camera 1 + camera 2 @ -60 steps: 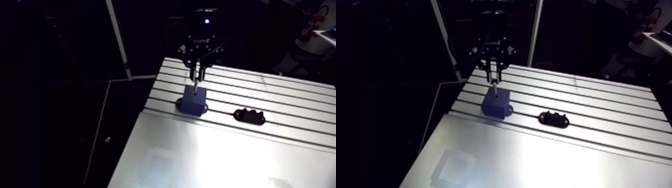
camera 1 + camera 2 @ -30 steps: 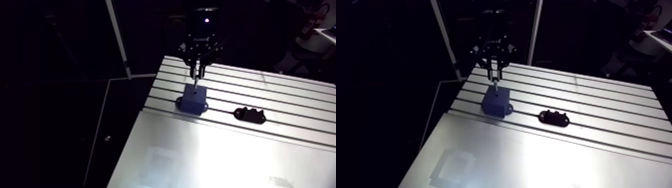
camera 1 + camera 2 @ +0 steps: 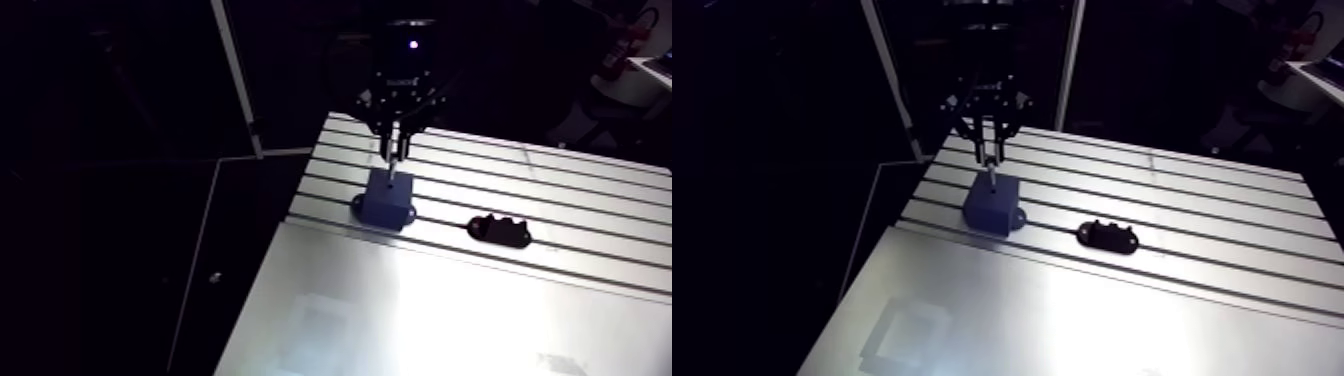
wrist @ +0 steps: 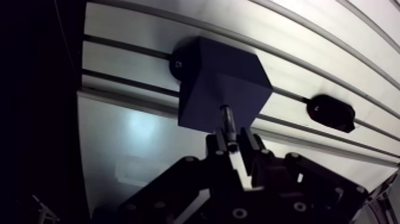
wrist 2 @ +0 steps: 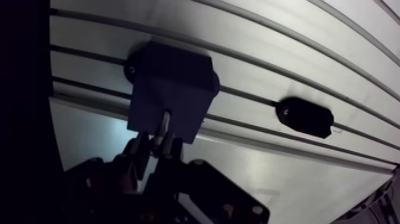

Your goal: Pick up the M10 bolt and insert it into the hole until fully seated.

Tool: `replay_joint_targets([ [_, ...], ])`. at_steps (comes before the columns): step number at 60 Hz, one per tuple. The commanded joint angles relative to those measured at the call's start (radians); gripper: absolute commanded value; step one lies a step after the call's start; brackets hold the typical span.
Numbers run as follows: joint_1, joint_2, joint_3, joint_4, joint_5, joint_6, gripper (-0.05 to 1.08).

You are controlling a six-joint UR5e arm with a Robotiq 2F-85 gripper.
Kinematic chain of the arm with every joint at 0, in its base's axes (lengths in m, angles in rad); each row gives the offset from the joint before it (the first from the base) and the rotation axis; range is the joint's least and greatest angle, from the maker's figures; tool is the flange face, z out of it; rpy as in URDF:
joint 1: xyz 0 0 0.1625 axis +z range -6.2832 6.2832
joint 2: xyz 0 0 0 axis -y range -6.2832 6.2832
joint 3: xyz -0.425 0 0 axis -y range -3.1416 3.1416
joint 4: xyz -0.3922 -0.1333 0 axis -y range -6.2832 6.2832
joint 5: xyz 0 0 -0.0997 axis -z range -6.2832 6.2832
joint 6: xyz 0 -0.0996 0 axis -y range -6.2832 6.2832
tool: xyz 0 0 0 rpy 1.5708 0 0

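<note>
A dark blue block (image 4: pixel 223 83) sits bolted on the slotted table (image 3: pixel 560 190) near its left edge. My gripper (image 4: pixel 233 142) hangs directly above the block and is shut on the M10 bolt (image 4: pixel 228 119). The bolt's shank sticks out past the fingertips and points down at the block's top face. In the arm view the gripper (image 3: pixel 397 150) stands upright over the block (image 3: pixel 388 198), and the bolt's tip reaches the top face. The hole itself is hidden behind the bolt, so I cannot tell whether the tip has entered it.
A small black oblong holder (image 3: pixel 498 231) lies in a table slot to the right of the block. A smooth plate (image 3: pixel 430 320) covers the near part of the table. The table's left edge runs close beside the block.
The whole arm view has shifted up slightly, so the camera moved. The gripper still holds the bolt over the block, possibly a touch higher than before.
</note>
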Motion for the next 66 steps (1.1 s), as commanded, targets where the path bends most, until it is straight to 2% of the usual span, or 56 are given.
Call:
replay_joint_targets([
  [1, 0.0, 0.0, 0.009, -0.002, -0.002, 0.0, 1.08],
  [66, 0.0, 0.0, 0.022, -0.002, -0.001, 0.0, 1.08],
])
